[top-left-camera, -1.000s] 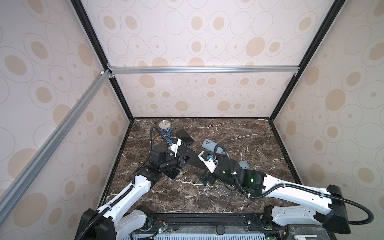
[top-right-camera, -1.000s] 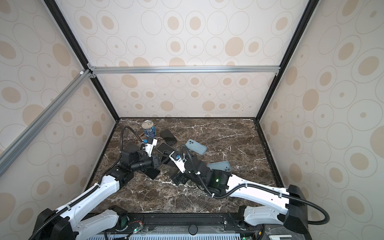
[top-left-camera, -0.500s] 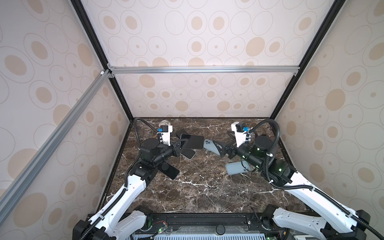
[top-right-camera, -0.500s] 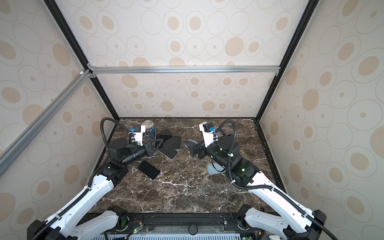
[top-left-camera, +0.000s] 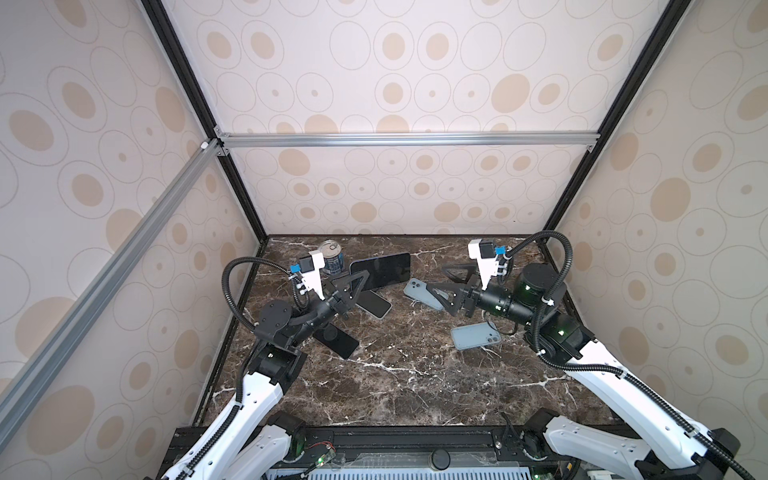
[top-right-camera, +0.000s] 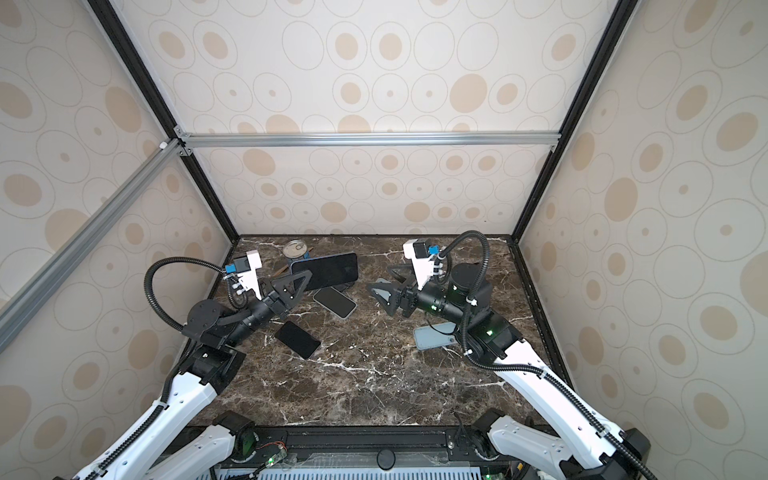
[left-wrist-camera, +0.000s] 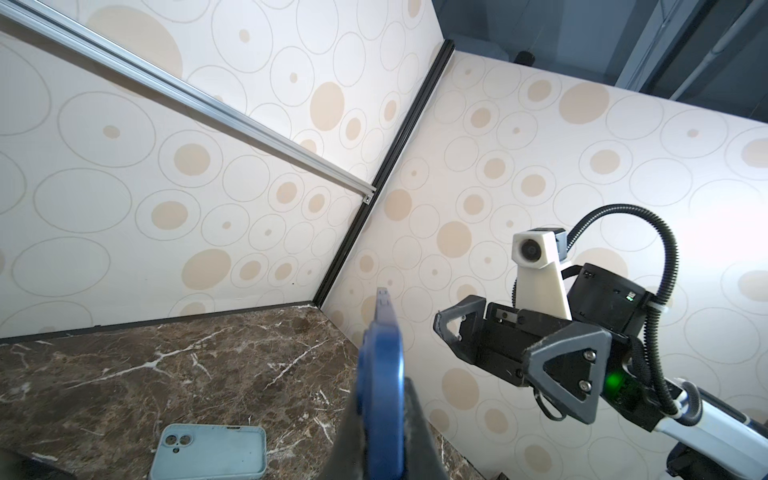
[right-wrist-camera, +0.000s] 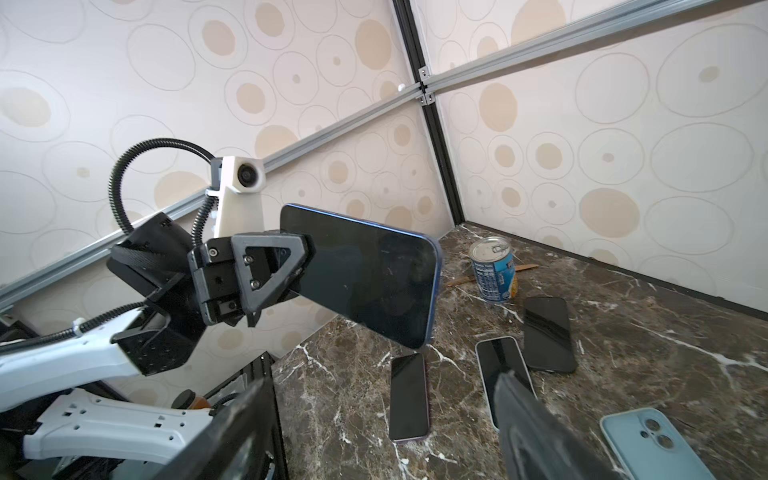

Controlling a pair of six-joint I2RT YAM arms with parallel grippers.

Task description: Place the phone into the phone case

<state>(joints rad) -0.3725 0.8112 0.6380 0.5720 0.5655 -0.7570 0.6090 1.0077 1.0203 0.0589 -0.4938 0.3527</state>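
My left gripper is shut on a blue-edged phone with a dark screen, held in the air at the back left in both top views. In the left wrist view the phone stands edge-on between my jaws. My right gripper hangs open and empty over a light blue phone case, facing the phone. A second light blue case lies near the right arm. The right wrist view shows the phone held by the left gripper, and a case.
Three other phones lie on the marble table: a white-edged phone, a black phone and a dark phone. A tin can stands at the back left. The cage walls close in on three sides.
The right arm has swung from the middle, close to the left gripper, back to the right side. The left gripper has carried the phone up and toward the back. The right jaws have narrowed a little.
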